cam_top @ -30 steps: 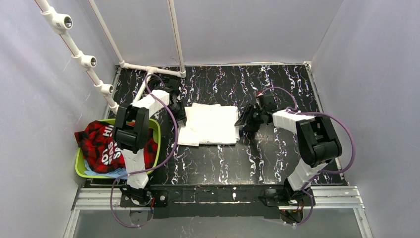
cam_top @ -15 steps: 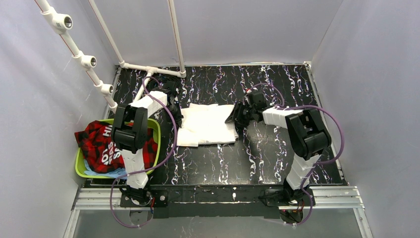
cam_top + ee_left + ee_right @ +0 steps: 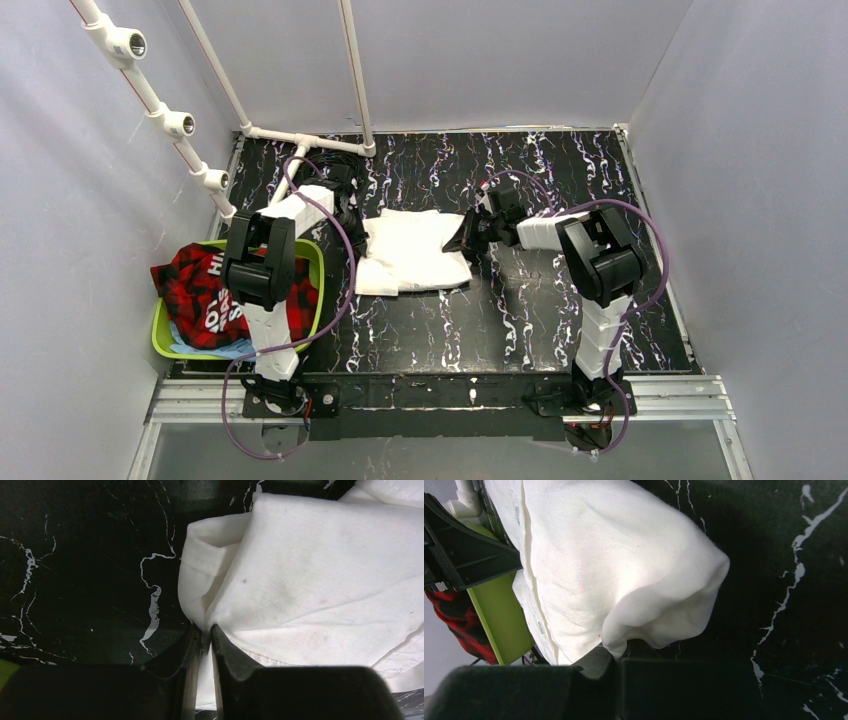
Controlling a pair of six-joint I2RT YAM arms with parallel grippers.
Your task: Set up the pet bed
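The white folded cloth (image 3: pixel 415 252) lies rumpled on the black marbled table (image 3: pixel 450 330).

Where the cloth (image 3: pixel 415 250) and basket (image 3: pixel 158 335) lie
On the table (image 3: pixel 560 170), the cloth lies between the left gripper (image 3: pixel 352 213) and right gripper (image 3: pixel 462 243); the basket, clothes (image 3: pixel 195 290) in it, sits left, nearer the arms

L arm extended fwd; L gripper (image 3: pixel 202 630) low, pinching cloth (image 3: pixel 310 570) edge. R arm bent inward; R gripper (image 3: pixel 613 656) closed on cloth corner.
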